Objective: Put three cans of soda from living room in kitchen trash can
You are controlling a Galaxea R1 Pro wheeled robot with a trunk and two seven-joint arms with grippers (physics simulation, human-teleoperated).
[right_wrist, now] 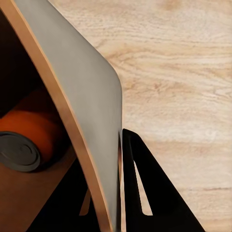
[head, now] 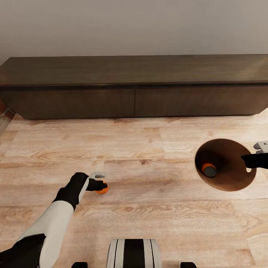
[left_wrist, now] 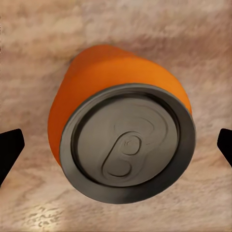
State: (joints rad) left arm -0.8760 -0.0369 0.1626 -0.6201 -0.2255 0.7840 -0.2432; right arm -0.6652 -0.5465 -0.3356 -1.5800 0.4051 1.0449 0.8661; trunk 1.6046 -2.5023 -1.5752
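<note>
An orange soda can [head: 102, 189] with a grey top stands upright on the wood floor. My left gripper [head: 99, 185] hangs right over it, open. In the left wrist view the can [left_wrist: 126, 140] sits between the two dark fingertips [left_wrist: 10, 151], with floor showing on both sides. The trash can [head: 230, 175], grey outside and copper-brown inside, is tilted with its mouth toward me at the right. A second orange can [head: 209, 169] lies inside it. My right gripper [head: 256, 160] is shut on the bin's rim, and its wall [right_wrist: 82, 96] runs between the fingers [right_wrist: 145, 193]. The dark blue can is out of view.
A long, low dark wood cabinet [head: 134, 89] runs along the back wall. Light wood floor [head: 149, 149] spreads between the cabinet and my base [head: 134, 253]. A striped edge [head: 4, 119] shows at the far left.
</note>
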